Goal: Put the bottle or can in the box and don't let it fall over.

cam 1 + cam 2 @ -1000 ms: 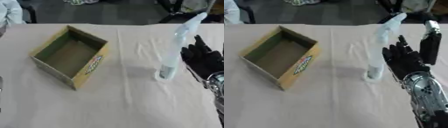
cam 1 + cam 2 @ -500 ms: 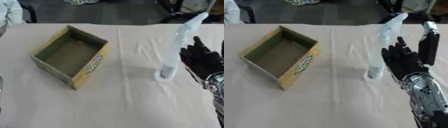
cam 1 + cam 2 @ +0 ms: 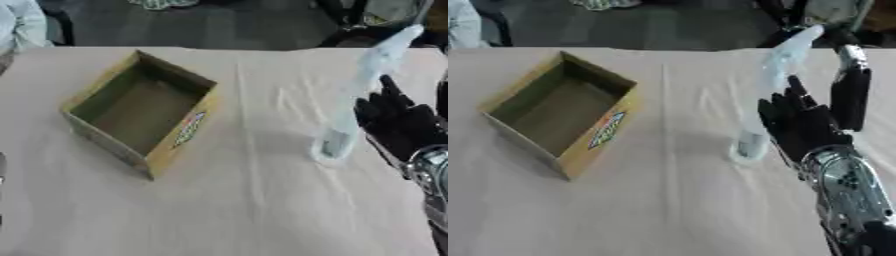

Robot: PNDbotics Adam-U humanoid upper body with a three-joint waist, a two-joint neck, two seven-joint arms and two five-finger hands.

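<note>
— Bottle [image 3: 354,100]: how many are standing on the table [image 3: 245,200]?

— One. It is a clear, pale plastic bottle standing upright on the cloth toward the right side, its cap end showing toward the far edge.

— And boxes?

— One as well. The cardboard box [image 3: 140,115] is sitting open-topped on the left part of the table, well apart from the bottle, with a coloured label on its near side wall. Nothing is showing inside it.

— How many hands are showing?

— One, the right hand [image 3: 802,125]. It is sitting just to the right of the bottle, black fingers [image 3: 785,97] extending upward and slightly spread, close against the bottle's side. They are not wrapping round it; whether they are actually touching it, I cannot tell.

— So the bottle is not being held?

— No fingers are curling around it.
</note>
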